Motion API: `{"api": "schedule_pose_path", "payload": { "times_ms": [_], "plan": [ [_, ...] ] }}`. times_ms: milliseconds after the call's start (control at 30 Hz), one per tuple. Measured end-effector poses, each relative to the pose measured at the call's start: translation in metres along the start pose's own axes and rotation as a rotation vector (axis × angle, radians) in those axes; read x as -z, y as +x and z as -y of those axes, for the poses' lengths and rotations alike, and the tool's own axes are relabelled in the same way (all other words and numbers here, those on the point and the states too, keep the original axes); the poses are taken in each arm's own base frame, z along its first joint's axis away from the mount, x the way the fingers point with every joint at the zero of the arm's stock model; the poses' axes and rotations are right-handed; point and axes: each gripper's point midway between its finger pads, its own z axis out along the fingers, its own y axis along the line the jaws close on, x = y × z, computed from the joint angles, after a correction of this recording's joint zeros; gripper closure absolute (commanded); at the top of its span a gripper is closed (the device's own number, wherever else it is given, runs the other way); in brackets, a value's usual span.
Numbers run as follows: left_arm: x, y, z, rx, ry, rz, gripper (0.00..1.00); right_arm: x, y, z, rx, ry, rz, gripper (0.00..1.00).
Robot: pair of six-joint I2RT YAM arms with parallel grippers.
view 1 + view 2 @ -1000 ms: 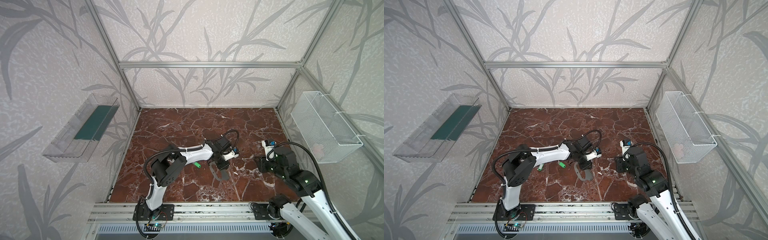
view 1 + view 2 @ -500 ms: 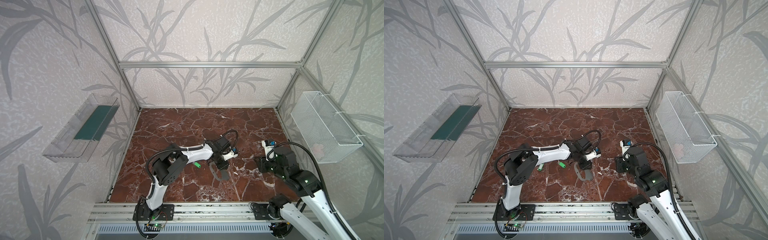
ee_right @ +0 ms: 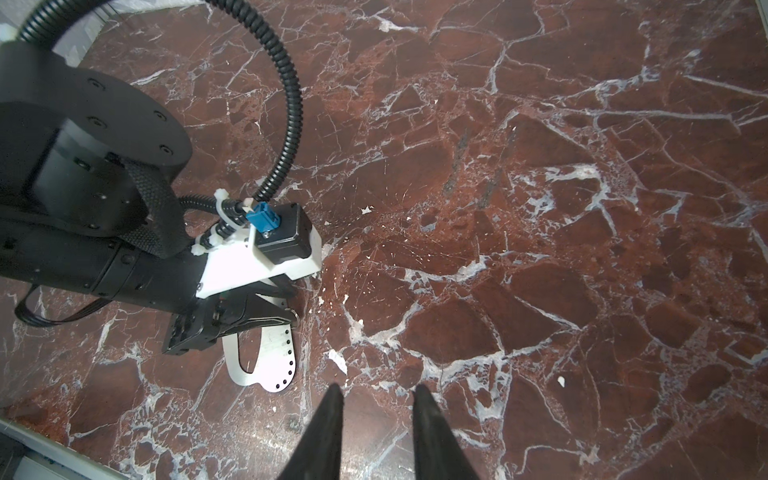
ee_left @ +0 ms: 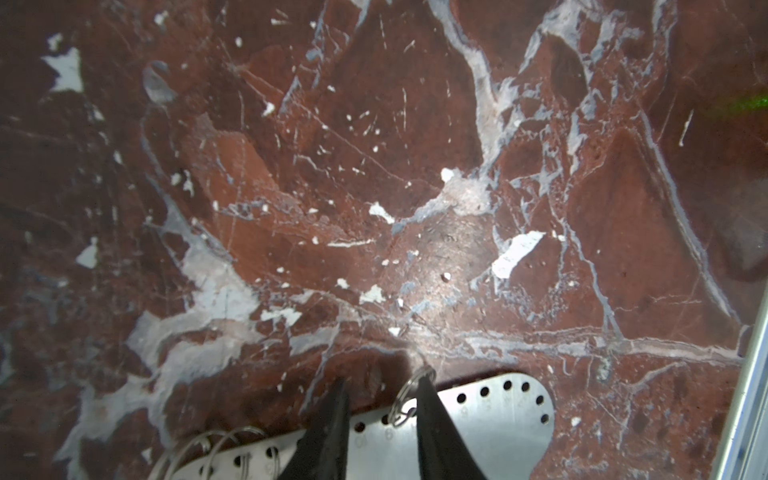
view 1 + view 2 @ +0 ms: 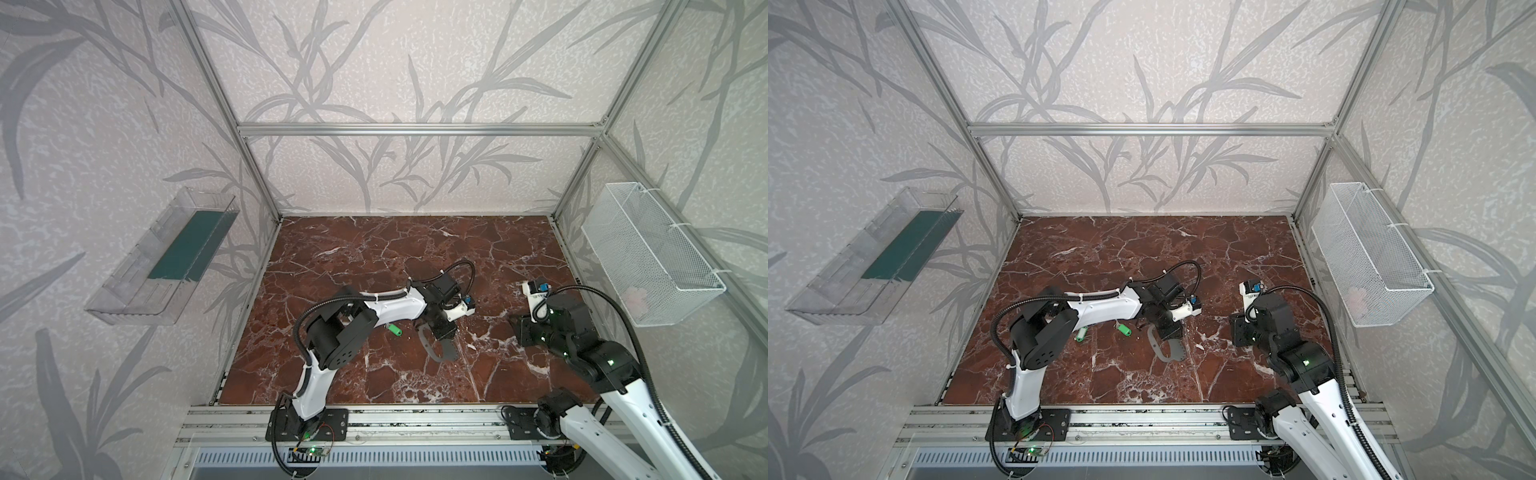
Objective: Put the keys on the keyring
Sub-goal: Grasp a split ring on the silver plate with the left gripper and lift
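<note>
Red-brown marble tabletop [image 5: 374, 257] fills the lower centre of both top views, enclosed by leaf-patterned walls and an aluminium frame. Wall fittings: one clear plastic tray [image 5: 162, 257] at mid-left and one white wire basket [image 5: 648, 257] at mid-right.

Keyring [image 5: 1167, 349]: one flat grey crescent plate with a row of small holes along its curved edge, lying flat just below centre. The left wrist view shows several thin wire split rings [image 4: 405, 399] threaded through those holes.

Left gripper [image 4: 380, 419]: lowered onto the plate's upper end, fingers narrowly parted and straddling the perforated edge; one finger [image 4: 432, 432] touches a split ring. Whether that ring is actually pinched cannot be told. The placement suggests it is steadying the plate or working a ring so that a key can be threaded.

Keys: two bright-green tags, both loose on the marble left of the plate; one green key [image 5: 1124, 330] just beside the left gripper, the other key [image 5: 1080, 335] further left, partly under the left arm. Neither is yet attached.

Right gripper [image 3: 376, 419]: over bare marble at right of centre, well apart from the plate, fingers slightly apart and holding nothing, apparently waiting.
</note>
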Motion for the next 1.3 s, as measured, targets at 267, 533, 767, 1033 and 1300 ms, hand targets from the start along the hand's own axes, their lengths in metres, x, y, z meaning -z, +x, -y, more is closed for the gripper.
{"api": "schedule_pose_path", "payload": {
  "times_ms": [267,533,767,1033,1300],
  "plan": [
    [0.0,0.0,0.0,-0.008,0.001,-0.001,0.83,-0.001,-0.001,0.0,0.01,-0.001,0.002,0.71],
    [0.0,0.0,0.002,-0.017,0.01,0.0,0.96,-0.001,-0.001,0.0,0.017,-0.002,0.005,0.71],
    [0.011,-0.005,0.008,-0.025,0.03,0.025,1.0,-0.003,-0.002,-0.001,0.02,-0.01,0.016,0.72],
    [0.056,-0.011,0.022,-0.052,0.033,0.119,1.0,-0.012,-0.004,-0.009,0.037,-0.054,0.025,0.73],
    [0.118,-0.03,0.023,-0.092,0.024,0.345,1.0,-0.028,-0.003,-0.029,0.096,-0.18,0.055,0.73]
  ]
}}
